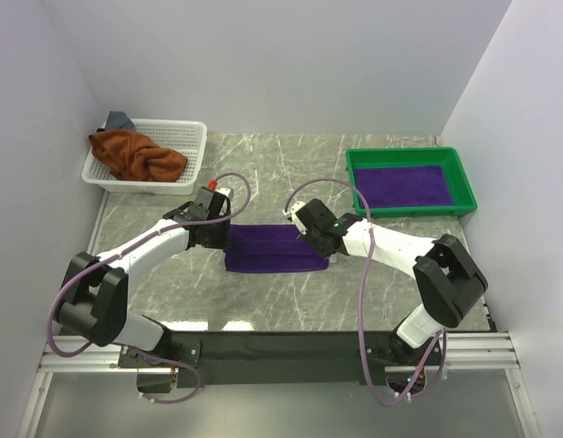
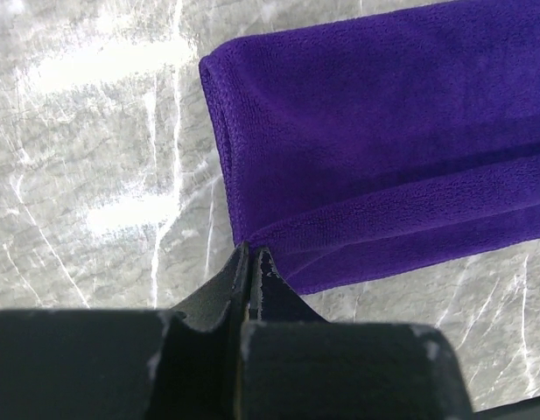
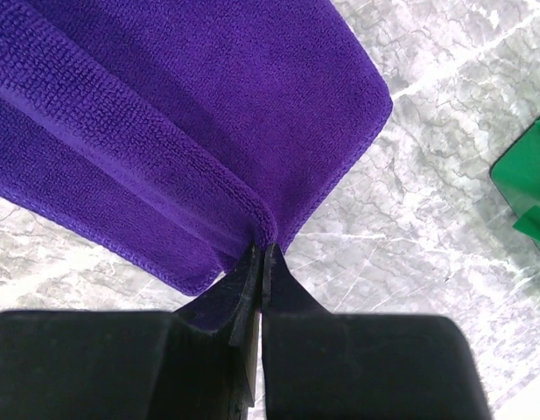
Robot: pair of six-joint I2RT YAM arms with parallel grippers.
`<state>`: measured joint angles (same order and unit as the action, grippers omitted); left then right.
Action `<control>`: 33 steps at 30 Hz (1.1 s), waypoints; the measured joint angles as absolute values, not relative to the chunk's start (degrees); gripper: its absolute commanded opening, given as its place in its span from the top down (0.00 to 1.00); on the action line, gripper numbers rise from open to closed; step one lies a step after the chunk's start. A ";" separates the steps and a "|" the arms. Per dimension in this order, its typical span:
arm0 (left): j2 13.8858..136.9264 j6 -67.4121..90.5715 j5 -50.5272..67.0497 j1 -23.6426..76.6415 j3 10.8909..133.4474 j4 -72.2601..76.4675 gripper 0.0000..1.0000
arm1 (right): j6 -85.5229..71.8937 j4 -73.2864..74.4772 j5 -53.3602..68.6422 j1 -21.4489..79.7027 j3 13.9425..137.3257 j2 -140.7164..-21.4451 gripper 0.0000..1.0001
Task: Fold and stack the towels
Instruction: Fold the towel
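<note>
- Two ends of the folded purple towel [image 1: 274,248], lying on the table [image 1: 263,306] between the arms, are gripped.
- Jaws of the left gripper [image 2: 252,255] are pressed together, pinching its left edge.
- Jaws of the right gripper [image 3: 262,249] are closed on its right corner.
- A second towel [image 1: 404,185] is laid in the green tray [image 1: 411,210].

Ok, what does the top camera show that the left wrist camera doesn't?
Only the top view: the white basket holding a rust-brown towel, the green tray with a second purple towel inside, and the right arm. Only the left wrist view: a close look at the left gripper, its tips shut on a corner of the folded purple towel. Both: that towel lying on the marble table.
</note>
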<state>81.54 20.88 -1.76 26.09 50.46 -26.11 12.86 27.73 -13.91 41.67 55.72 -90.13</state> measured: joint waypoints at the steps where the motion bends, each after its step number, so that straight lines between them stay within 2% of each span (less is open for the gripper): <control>1: 81.54 20.91 -1.76 26.09 50.48 -26.22 0.99 | 12.86 27.79 -13.91 41.71 55.72 -90.11 1.00; 6: 81.52 21.19 -1.76 26.13 50.48 -26.70 0.97 | 12.84 28.16 -13.78 41.87 55.72 -88.82 1.00; 12: 81.54 22.37 -1.74 26.13 50.19 -27.09 0.83 | 12.51 28.38 -13.39 42.19 55.70 -88.82 0.93; 15: 81.67 23.24 -1.69 26.13 49.71 -27.46 0.78 | 12.08 28.53 -13.39 42.68 55.70 -90.30 0.77; 16: 81.71 23.31 -1.67 26.13 49.56 -27.59 0.75 | 11.97 28.77 -13.39 42.89 55.70 -90.78 0.67; 17: 81.71 23.42 -1.63 26.13 49.47 -27.75 0.72 | 11.70 29.10 -13.43 43.20 55.70 -91.24 0.61; 18: 81.69 23.49 -1.37 26.13 49.41 -27.97 0.66 | 11.62 29.63 -13.43 43.51 55.70 -91.46 0.56; 19: 81.62 23.62 -1.13 26.13 49.39 -28.16 0.49 | 11.49 30.30 -13.43 43.88 55.68 -91.50 0.49; 21: 81.14 23.92 -0.58 26.09 49.34 -28.62 0.37 | 11.14 31.33 -13.30 44.71 55.68 -90.87 0.43; 22: 80.58 24.45 -0.19 26.09 49.34 -28.97 0.28 | 11.07 31.86 -13.10 45.06 55.68 -90.21 0.42; 23: 79.53 24.69 0.21 26.09 49.34 -29.45 0.25 | 10.74 32.56 -12.80 45.39 55.66 -89.14 0.40; 27: 71.83 26.92 1.08 26.22 49.34 -31.38 0.21 | 8.54 34.46 -11.60 46.04 55.66 -80.68 0.40; 30: 65.32 30.11 1.72 26.41 49.43 -31.20 0.24 | 5.13 34.09 -11.05 46.04 55.77 -73.97 0.43; 33: 62.92 33.85 2.26 27.09 49.65 -29.80 0.32 | -0.97 32.51 -11.18 46.02 55.92 -71.00 0.47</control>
<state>62.92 33.85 2.26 27.09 49.65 -29.80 -0.97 32.51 -11.18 46.02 55.92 -71.00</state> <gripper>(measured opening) 0.739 0.555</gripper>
